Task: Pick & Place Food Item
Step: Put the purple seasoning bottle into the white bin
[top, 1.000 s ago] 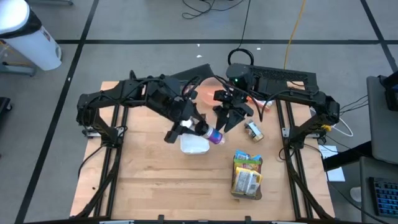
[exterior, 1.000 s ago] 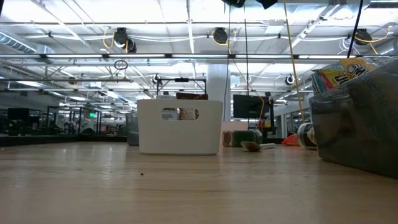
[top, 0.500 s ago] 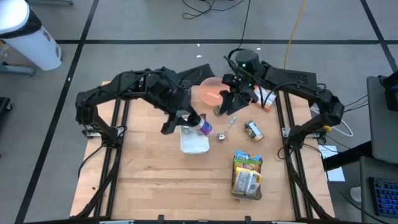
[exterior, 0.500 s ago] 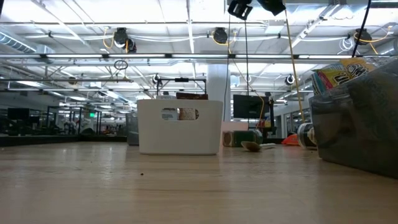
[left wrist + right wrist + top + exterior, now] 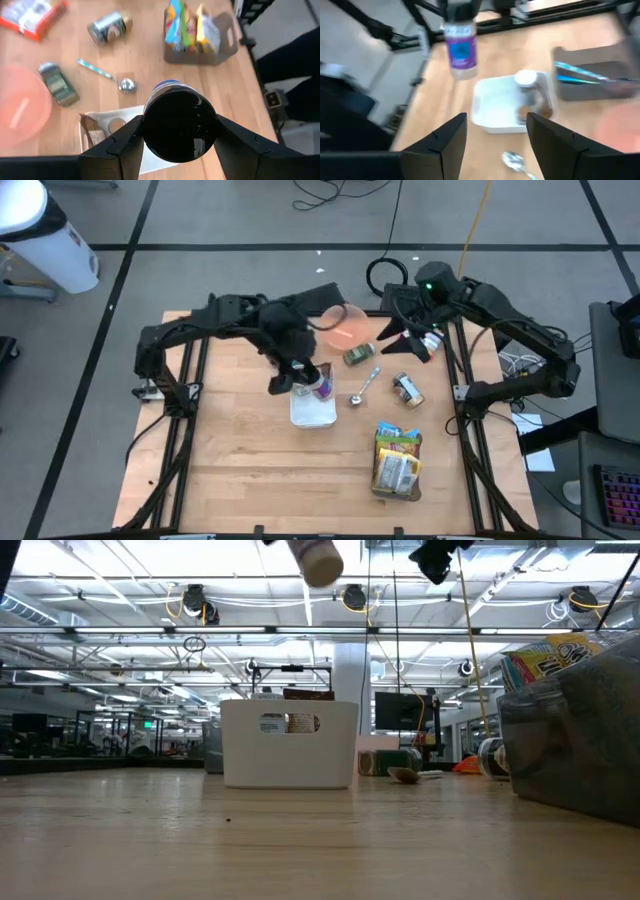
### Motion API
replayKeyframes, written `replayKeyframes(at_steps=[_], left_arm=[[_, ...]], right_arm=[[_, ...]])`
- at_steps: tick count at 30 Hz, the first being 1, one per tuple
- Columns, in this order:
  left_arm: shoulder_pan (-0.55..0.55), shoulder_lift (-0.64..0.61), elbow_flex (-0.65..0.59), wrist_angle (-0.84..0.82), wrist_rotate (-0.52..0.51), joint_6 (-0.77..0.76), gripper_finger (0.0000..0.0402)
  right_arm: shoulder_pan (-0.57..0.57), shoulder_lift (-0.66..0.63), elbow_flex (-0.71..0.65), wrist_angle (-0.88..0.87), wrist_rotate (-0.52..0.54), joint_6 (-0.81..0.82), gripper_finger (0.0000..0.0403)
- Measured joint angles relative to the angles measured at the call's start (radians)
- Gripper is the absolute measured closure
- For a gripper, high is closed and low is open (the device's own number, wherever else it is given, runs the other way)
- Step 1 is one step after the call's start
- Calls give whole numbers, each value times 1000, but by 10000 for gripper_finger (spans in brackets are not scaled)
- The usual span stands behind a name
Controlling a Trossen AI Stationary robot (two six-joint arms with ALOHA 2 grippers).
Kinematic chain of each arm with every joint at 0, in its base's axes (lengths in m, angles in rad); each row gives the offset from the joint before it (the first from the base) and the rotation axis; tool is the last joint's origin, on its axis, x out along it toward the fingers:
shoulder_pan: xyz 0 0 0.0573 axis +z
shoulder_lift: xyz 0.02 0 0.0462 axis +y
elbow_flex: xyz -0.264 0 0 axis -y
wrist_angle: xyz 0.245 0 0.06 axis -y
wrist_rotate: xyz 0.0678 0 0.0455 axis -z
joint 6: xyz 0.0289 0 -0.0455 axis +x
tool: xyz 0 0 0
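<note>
Purple-labelled jar (image 5: 320, 387) now over bin (image 5: 313, 412); right claw (image 5: 400, 346) withdrawn.

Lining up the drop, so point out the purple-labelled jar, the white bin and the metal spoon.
Purple-labelled jar with dark lid (image 5: 459, 46): right wrist view, on its purple label.
White rectangular plastic bin (image 5: 312, 414): high view, on its bare floor.
Metal spoon (image 5: 356, 398): high view, on its bowl.

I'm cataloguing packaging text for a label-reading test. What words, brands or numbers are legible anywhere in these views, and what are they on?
No text can be read in any view.
Jar with purple label, held in the left tool: print too blurred.
Snack packets in the grey holder: colourful print, too small.
Tin can and green can: labels too small.
White bin: sticker unreadable.
</note>
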Motion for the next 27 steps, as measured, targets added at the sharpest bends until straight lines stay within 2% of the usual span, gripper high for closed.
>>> replayKeyframes(at_steps=[2,6,9,15,20,27], left_arm=[[-3,31,0,-16,0,8,191],[-12,96,0,-81,-47,26,191],[-15,133,0,-114,-88,27,191],[-31,178,0,-133,-176,21,191],[-66,194,-8,-141,-211,-18,191],[-97,192,-77,-165,-237,-121,191]], right_arm=[[12,-22,0,3,47,-10,204],[35,-54,-7,25,48,-16,206],[47,-88,-77,84,64,15,210],[57,-216,-355,418,64,219,211],[57,-336,-588,729,68,395,218],[57,-447,-772,991,164,522,234]])
